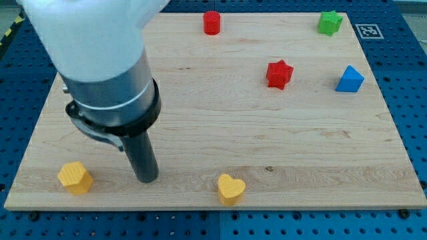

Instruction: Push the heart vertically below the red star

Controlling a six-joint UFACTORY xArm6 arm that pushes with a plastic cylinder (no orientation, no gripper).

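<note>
A pale wooden board point(200, 93) lies on a blue perforated table, seen from above and slightly in front. Going from the view's left to its right:

Near the bottom left corner sits a yellow block point(74, 177) with several flat sides, its exact shape hard to tell. Just to its right, my tip point(147, 179) touches the board, below a thick grey and white arm that fills the upper left. There is no pincer on this rod, so nothing is spread, pressed together or pinching.

Further right along the bottom edge lies the yellow heart point(231, 189), the block to be moved. My tip stands to its left with a clear gap between them, a position that suits pushing it rightward.

A red cylinder point(211, 22) stands at the top centre. The red star point(279, 74) sits right of centre, higher than the heart and to its right, so the heart is not yet below it.

A green star point(329, 23) sits at the top right, and a blue triangular block point(349, 79) is below it.

Beyond the top right corner is a black and white square marker point(368, 31); no readable writing appears.
</note>
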